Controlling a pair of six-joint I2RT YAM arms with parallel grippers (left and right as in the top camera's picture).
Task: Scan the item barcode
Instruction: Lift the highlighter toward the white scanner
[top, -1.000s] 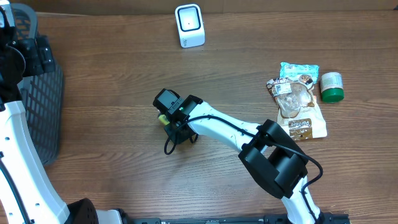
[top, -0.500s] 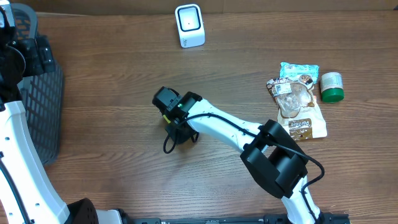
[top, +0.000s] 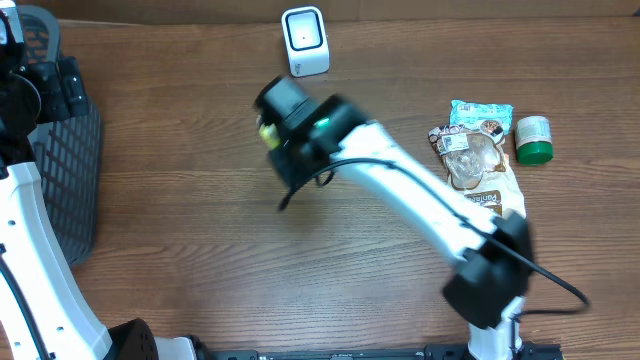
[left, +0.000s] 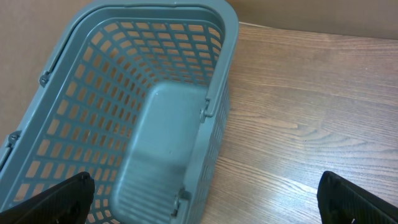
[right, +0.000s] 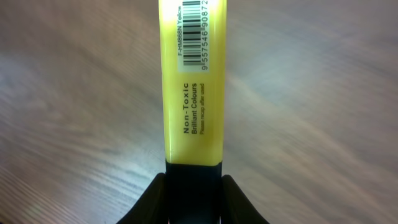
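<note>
Swung toward scanner (top: 304, 41), right gripper (right: 194, 182) grips highlighter (right: 191, 93), barcode (right: 194, 34) partly cropped.

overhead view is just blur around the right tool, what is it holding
observer: a yellow plastic highlighter pen. The right tool is shut on its black end.
operator: any barcode showing on it
observer: yes, a printed barcode sits on the yellow barrel, up toward the far end, facing the right wrist camera.
operator: anything in the basket
observer: no, the left wrist view looks straight into the grey-green plastic mesh basket and it is empty.
</note>
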